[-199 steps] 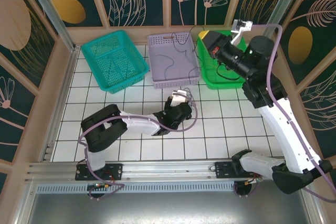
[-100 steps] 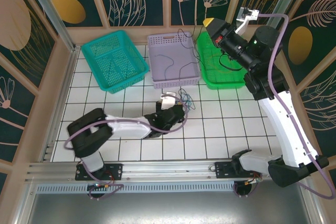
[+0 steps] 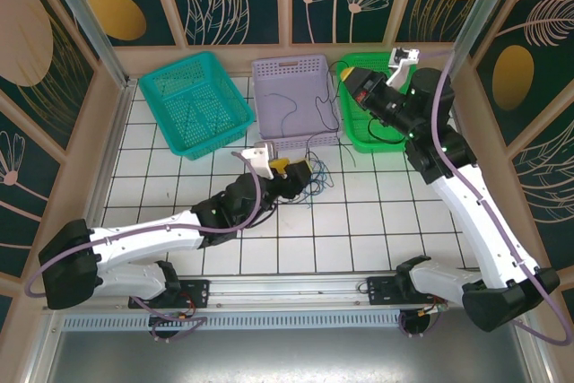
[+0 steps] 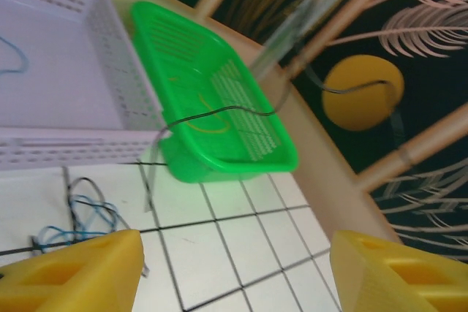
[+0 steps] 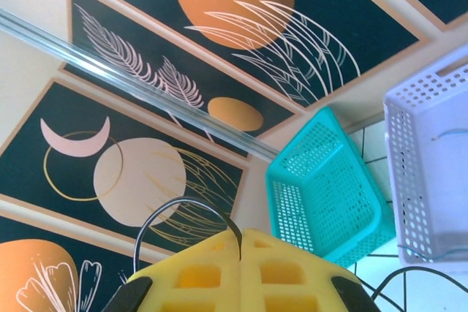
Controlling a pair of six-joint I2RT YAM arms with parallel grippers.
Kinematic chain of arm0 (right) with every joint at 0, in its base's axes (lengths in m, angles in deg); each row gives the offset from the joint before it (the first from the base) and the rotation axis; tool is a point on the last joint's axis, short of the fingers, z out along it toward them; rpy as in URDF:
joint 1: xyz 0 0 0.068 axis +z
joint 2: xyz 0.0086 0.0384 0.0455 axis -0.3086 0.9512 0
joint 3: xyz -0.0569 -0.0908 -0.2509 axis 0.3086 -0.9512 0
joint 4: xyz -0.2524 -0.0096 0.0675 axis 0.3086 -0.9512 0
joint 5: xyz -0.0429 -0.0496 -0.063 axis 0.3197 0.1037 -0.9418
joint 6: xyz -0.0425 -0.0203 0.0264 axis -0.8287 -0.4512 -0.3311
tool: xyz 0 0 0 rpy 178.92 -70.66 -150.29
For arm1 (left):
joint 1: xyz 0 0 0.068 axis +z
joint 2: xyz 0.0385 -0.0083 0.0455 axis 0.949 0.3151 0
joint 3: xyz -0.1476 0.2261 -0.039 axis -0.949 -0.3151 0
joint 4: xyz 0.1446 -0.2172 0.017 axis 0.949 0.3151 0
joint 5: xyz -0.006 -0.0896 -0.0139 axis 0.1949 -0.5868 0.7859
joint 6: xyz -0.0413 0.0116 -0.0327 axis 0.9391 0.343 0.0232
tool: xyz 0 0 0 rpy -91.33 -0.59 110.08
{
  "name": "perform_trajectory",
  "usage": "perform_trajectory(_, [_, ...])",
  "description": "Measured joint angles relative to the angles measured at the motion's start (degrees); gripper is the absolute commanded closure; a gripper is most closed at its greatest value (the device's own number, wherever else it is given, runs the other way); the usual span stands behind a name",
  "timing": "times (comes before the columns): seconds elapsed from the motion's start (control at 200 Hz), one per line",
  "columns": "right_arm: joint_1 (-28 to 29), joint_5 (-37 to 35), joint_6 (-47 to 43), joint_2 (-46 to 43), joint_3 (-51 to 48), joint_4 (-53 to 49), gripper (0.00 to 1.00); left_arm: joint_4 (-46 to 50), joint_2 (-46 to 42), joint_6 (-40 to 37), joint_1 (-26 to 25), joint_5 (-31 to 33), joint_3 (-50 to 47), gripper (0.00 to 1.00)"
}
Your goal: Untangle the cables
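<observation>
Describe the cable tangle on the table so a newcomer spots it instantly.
At the far edge of the white tiled table, the lilac basket stands between the teal basket and the green basket. Just before its near right corner lies the tangle: thin blue and black wires on bare tile, not in a basket.

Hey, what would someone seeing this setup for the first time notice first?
A teal basket, a lilac basket and a green basket stand in a row at the back. The right gripper hangs shut over the green basket, pinching a black cable. The left gripper is raised and open beside the tangle.
</observation>
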Motion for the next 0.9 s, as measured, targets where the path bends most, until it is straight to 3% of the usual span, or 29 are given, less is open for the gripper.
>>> perform_trajectory(0.195, [1.4,-1.1,1.6,-0.9,-3.3,-0.1,1.0,-3.6,4.9,1.1,0.0,-7.7,1.6,0.25])
perform_trajectory(0.365, [4.0,-2.1,2.7,-1.0,-4.7,0.0,1.0,-5.3,7.8,1.6,0.0,-10.0,2.9,0.22])
perform_trajectory(0.641, [6.3,-3.2,4.2,-1.1,-4.8,0.0,1.0,-0.7,9.6,1.6,0.0,-5.4,7.2,0.24])
perform_trajectory(0.901, [8.7,-3.4,5.5,-1.6,-4.8,0.0,1.0,3.8,10.0,0.9,0.0,0.1,7.3,0.34])
